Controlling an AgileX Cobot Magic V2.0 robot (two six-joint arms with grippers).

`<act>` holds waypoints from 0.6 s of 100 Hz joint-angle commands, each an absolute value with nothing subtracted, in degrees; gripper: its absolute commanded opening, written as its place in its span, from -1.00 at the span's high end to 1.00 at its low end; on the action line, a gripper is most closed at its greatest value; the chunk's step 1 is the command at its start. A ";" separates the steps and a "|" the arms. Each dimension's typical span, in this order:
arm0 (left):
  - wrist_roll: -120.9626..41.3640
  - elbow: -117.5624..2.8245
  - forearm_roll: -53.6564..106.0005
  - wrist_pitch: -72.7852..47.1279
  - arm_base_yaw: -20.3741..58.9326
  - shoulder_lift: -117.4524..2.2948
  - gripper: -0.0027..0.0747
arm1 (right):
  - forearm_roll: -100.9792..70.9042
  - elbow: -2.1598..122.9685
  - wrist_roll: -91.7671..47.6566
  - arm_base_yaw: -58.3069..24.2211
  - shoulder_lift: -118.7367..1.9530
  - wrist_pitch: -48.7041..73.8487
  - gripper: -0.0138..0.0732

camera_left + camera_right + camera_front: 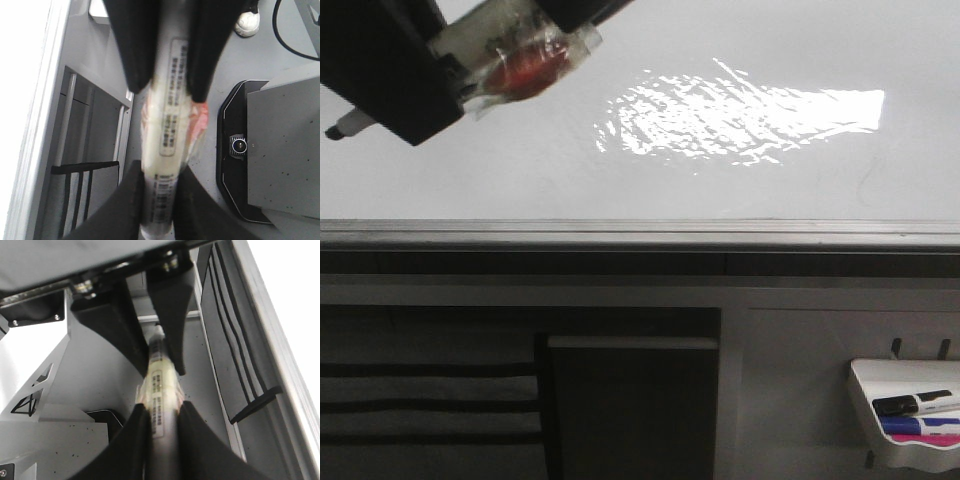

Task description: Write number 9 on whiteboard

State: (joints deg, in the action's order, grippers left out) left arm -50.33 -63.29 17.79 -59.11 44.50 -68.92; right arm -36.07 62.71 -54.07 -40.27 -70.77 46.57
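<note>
A marker [510, 60] is clamped in the left gripper [420, 85] at the upper left of the front view, over the whiteboard [720, 60]. The same marker [160, 390] is pinched between the right gripper's [160, 415] fingers. No 9 is discernible on the board.

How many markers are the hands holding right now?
1. A taped marker is clamped in the left hand; the same marker is clamped in the right hand. Other pens lie in the tray, uncounted.
</note>
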 commanded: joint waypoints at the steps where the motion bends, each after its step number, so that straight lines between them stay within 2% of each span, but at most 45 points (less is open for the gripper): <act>1: -48.95 -65.65 19.80 -56.52 44.84 -67.25 0.71 | -36.75 64.65 -54.66 -40.48 -69.62 44.64 0.76; 11: -48.95 -67.01 17.76 -56.88 44.84 -67.03 0.31 | -35.87 64.65 -54.66 -40.48 -69.62 44.64 0.81; 18: -46.35 -68.79 15.15 -57.66 44.74 -66.21 0.15 | -34.02 64.65 -53.60 -40.48 -69.22 44.64 0.81; 30: -39.62 -70.62 10.25 -59.38 44.18 -63.69 0.15 | -24.28 64.65 -43.91 -40.14 -67.23 44.64 0.81; 48: -33.55 -69.40 8.37 -61.79 38.80 -57.27 0.15 | 0.00 64.03 -16.23 -39.22 -62.90 44.42 0.81; 60: -30.96 -64.29 8.48 -58.56 32.93 -52.43 0.15 | 1.03 59.06 -5.66 -33.09 -60.62 38.08 0.81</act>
